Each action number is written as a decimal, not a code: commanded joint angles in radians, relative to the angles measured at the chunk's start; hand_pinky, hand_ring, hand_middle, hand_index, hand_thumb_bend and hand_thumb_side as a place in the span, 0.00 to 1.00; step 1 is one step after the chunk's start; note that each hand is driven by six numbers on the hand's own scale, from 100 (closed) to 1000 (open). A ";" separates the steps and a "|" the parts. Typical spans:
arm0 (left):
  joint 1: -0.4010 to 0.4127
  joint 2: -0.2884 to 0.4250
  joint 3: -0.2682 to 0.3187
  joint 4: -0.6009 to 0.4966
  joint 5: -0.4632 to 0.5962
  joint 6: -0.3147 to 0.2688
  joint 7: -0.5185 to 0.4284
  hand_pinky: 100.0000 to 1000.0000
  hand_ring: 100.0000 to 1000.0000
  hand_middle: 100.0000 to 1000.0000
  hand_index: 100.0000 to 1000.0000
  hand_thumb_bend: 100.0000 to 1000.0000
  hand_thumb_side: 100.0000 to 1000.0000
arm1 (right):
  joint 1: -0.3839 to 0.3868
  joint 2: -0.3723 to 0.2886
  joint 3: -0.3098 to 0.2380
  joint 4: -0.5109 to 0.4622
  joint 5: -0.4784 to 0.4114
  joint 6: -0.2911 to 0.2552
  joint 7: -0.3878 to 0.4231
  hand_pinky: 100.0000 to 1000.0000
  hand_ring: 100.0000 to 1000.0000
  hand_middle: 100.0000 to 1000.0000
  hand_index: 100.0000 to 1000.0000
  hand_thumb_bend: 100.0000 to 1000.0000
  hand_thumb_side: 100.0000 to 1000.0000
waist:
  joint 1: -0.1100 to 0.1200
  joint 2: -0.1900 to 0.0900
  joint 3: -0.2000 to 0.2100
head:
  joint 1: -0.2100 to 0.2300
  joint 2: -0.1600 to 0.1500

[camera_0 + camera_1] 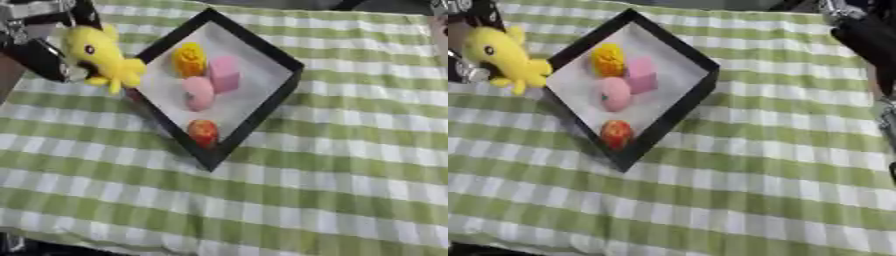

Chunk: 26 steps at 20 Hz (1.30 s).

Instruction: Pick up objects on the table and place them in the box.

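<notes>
Here, on a tabletop (350,165) covered in green-and-white check cloth: one box (262,107), black-walled with a pale floor, set cornerwise like a diamond. Contents, four items: a yellow-orange rounded piece (189,59) toward the far corner; a pink block (226,73) just beside it; a pink rounded piece (199,92) touching the block on its near side; a red-orange rounded piece (203,131) apart from the others, in the near corner against the wall. Outside the box, just beyond its left corner: a yellow plush toy (101,55) with a dark eye, held up off the cloth by the left hand (39,52), whose dark fingers grip it at the head end. The right hand (866,35) shows dark at the upper right edge; whether its fingers are spread or curled I cannot tell.
</notes>
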 commanded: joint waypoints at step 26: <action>-0.216 -0.427 -0.039 0.589 -0.337 -0.260 0.193 0.82 0.80 0.76 0.91 0.66 0.43 | -0.079 0.028 0.018 -0.021 -0.026 0.008 0.020 0.88 0.73 0.66 0.77 0.26 0.28 | 0.000 -0.023 -0.033 | 0.047 -0.003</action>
